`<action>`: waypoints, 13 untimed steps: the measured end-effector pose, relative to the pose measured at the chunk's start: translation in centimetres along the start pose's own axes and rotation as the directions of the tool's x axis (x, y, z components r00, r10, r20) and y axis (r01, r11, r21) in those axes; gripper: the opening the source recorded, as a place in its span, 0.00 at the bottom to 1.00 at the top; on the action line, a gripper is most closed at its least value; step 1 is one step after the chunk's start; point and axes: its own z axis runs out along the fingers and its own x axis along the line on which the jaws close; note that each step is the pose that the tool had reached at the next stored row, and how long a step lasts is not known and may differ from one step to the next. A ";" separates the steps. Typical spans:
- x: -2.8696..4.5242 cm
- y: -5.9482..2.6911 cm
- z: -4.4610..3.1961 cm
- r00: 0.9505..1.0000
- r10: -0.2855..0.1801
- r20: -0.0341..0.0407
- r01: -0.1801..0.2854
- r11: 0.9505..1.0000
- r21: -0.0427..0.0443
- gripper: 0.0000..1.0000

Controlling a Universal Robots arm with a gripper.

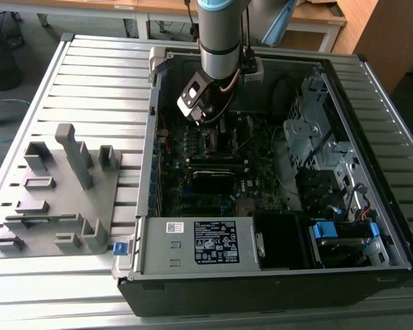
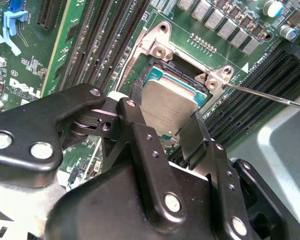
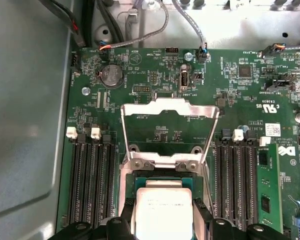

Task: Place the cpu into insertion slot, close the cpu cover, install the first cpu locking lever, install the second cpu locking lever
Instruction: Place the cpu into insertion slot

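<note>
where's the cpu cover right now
In the first wrist view the thin silvery square-frame cpu cover is flipped open beyond the silver-topped cpu, between the black memory slot banks.

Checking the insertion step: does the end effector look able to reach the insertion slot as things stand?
Probably yes: the cpu cover stands swung open, and the end effector, closed on the cpu, is right at the insertion slot with nothing between.
</note>
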 end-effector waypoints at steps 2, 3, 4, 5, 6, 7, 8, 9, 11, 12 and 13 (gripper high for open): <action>0.00 -0.07 0.10 1.000 0.000 0.000 0.000 1.000 -0.002 0.54; 0.00 -0.12 0.14 1.000 0.000 0.000 0.000 1.000 -0.003 0.54; 0.00 -0.17 0.19 1.000 0.000 0.000 0.000 1.000 -0.004 0.54; 0.00 -0.22 0.22 1.000 0.000 0.000 0.000 1.000 -0.004 0.54; -0.01 -0.26 0.23 1.000 0.000 0.000 0.000 1.000 -0.004 0.54; 0.00 -0.32 0.24 1.000 0.000 0.000 0.000 1.000 -0.005 0.54; 0.00 -0.39 0.26 1.000 0.000 0.000 0.000 1.000 -0.006 0.54; 0.00 -0.45 0.29 1.000 0.000 0.000 0.000 1.000 -0.007 0.54; 0.00 -0.54 0.39 1.000 0.000 0.000 0.000 1.000 -0.009 0.54; -0.01 -0.55 0.43 1.000 0.000 0.000 0.000 1.000 -0.009 0.54; -0.01 -0.55 0.45 1.000 0.000 0.000 0.000 1.000 -0.009 0.54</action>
